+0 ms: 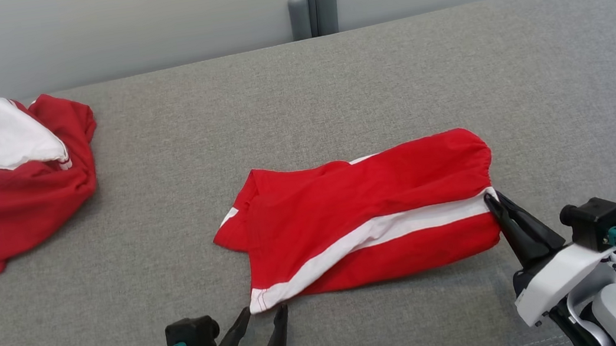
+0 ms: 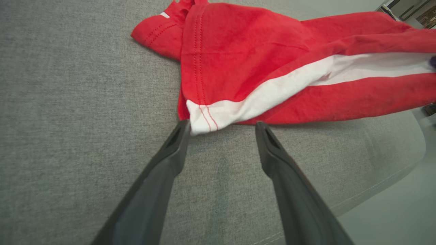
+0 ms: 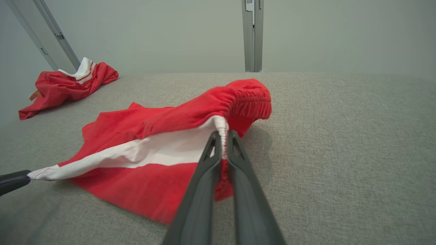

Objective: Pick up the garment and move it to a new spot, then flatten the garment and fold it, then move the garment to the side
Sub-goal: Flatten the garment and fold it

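While your right gripper (image 1: 491, 197) reaches low, pinching the waistband (image 3: 250, 102) of the red, white-striped fabric shorts (image 1: 361, 213), your left gripper (image 1: 265, 309) stands spread, the white hem corner (image 2: 204, 119) at its fingertips. Garments counted: two. The second, crumpled red-and-white cloth (image 1: 11, 182), lies far beyond the left gripper, leftward.

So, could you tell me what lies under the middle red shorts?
The red shorts lie on the grey padded surface, visible all around them; directly beneath is covered.

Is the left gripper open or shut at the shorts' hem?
Open: the left gripper has its fingers wide apart; the hem corner of the red shorts lies at one fingertip, not clamped.
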Tool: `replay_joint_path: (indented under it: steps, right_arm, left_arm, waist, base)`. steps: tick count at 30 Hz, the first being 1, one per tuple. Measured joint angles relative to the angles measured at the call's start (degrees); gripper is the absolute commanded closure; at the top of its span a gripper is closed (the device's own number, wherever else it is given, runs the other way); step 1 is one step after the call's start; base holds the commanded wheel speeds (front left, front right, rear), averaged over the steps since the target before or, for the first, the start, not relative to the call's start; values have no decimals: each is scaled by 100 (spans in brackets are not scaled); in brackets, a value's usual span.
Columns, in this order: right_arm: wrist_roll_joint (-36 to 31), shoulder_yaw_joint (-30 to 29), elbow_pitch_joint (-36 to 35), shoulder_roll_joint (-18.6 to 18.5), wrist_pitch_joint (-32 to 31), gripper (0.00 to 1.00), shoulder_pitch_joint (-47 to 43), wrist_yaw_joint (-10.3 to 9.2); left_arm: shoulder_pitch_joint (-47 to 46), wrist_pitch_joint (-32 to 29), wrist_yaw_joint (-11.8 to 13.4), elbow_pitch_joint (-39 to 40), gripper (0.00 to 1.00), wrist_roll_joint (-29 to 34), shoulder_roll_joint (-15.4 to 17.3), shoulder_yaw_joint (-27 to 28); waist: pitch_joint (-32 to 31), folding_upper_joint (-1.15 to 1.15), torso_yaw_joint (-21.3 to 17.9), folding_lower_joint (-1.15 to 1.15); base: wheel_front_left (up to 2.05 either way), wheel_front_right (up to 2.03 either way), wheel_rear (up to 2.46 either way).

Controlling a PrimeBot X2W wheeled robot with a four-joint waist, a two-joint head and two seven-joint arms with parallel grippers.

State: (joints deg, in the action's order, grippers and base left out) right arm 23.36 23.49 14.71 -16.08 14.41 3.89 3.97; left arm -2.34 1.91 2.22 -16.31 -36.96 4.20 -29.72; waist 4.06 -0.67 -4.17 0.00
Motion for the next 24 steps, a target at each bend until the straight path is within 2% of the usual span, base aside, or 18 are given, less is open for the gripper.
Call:
replay_joint_path:
  steps: [11,24]
  right_arm:
    - [-125,23,-5,-1,0,100,-173,23]
    - [-183,-42,1,1,0,100,-182,57]
  left_arm:
    - [5,-138,-19,31,0,-489,-33,234]
    - [-85,-289,-21,20,0,-623,-96,256]
  waist:
    - [30,0,-72,0]
    - [148,0,-181,0]
  base:
    - [0,0,0]
    - [0,0,0]
